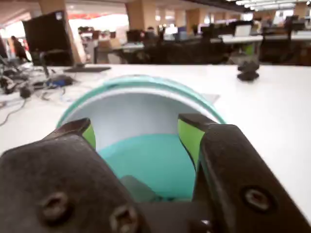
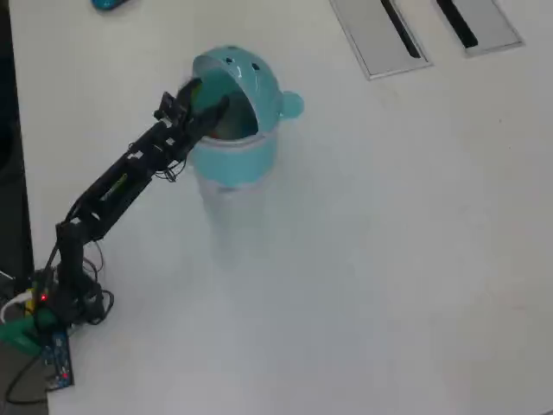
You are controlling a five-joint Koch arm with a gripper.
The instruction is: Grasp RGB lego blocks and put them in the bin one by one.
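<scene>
The light-teal bin (image 2: 235,160) stands at the upper left of the table in the overhead view, its domed lid (image 2: 251,73) tipped back and its mouth open. My gripper (image 2: 200,102) hangs over that mouth. In the wrist view the jaws stand well apart with green pads (image 1: 188,138) showing, and between them I see the bin's white inner wall and teal inside, with a grey object at the bottom. The gripper (image 1: 136,122) is open and holds nothing. The bin's rim (image 1: 141,80) curves just beyond the fingertips. No lego blocks show on the table in either view.
Two grey panels with black slots (image 2: 380,35) (image 2: 479,22) lie at the top right. A flat blue object (image 2: 108,3) pokes in at the top edge. The arm's base (image 2: 52,303) sits at the lower left. A dark object (image 1: 248,70) and cables (image 1: 19,82) lie beyond the bin.
</scene>
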